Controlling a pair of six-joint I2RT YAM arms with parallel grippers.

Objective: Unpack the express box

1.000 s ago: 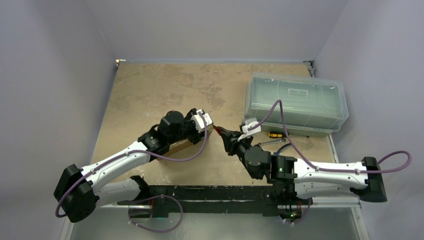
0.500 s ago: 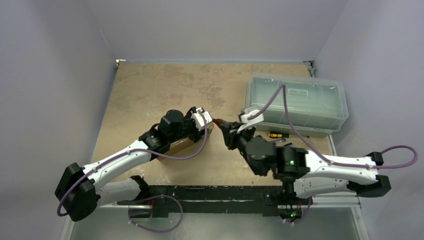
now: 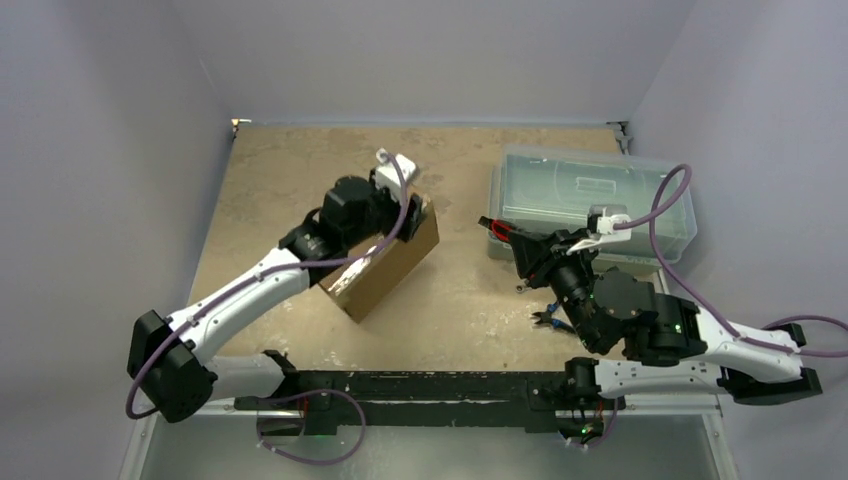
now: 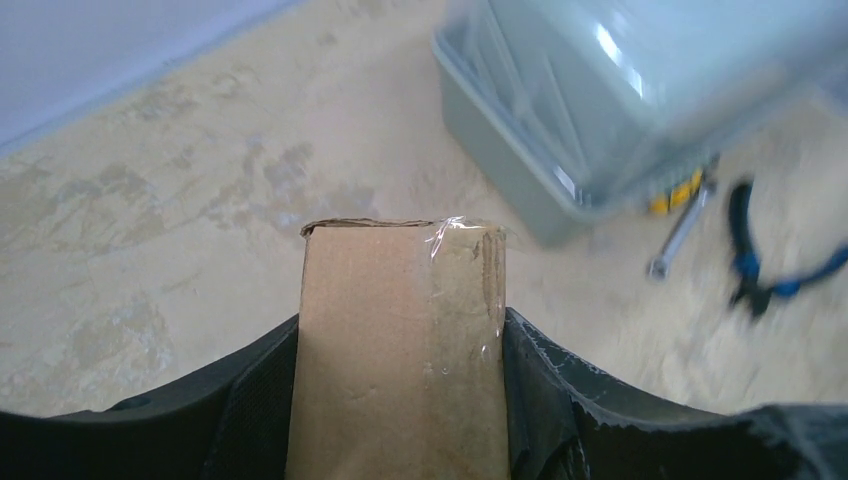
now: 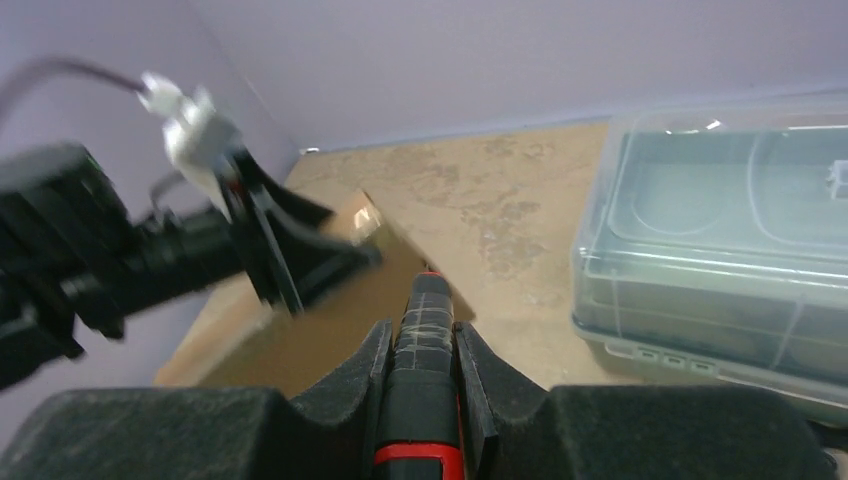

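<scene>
At the centre-left of the worktop (image 3: 290, 170): express box (image 3: 385, 265), clamped at its taped far-right end in the left pincer (image 3: 412, 212). The left arm stretches diagonally from the near-left base, with the wrist raised. The box's long axis runs near-left to far-right, gripped end highest; whether the low end touches the worktop cannot be told. The right pincer (image 5: 421, 350), well apart by the clear lidded bin (image 3: 600, 200), is clamped on a black-and-red tool (image 3: 500, 229).
</scene>
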